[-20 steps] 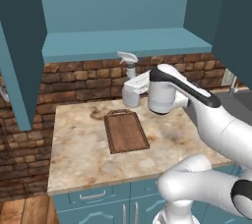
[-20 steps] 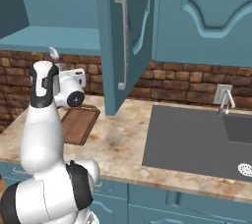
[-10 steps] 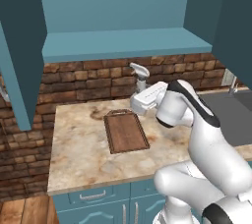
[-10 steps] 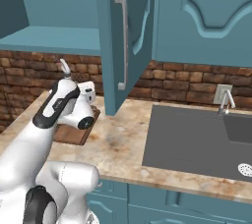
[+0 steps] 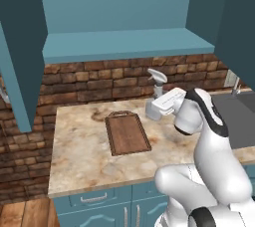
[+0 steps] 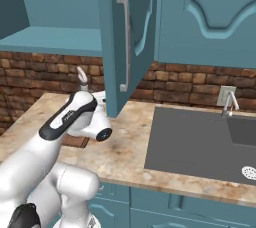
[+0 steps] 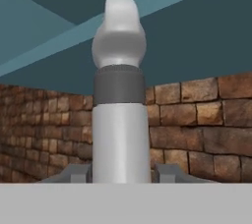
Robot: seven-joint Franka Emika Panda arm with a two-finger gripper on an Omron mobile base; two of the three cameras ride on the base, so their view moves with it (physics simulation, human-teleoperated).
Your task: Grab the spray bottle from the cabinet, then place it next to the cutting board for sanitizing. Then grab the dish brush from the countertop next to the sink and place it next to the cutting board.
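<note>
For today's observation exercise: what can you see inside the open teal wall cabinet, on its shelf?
The cabinet shows a plain teal shelf with nothing standing on its visible part. The open door covers its far right end. The spray bottle is out, upright in the gripper over the countertop.

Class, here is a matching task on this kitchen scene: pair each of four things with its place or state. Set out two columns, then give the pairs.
Things:
1. spray bottle
2. cutting board
3. cabinet
4. sink

Places or states:
A. sunk into the countertop to the right
B. door open, shelf bare
C. lying flat on the countertop, left of the bottle
D. upright, held in the claw

Pairs: 1-D, 2-C, 3-B, 4-A
</note>
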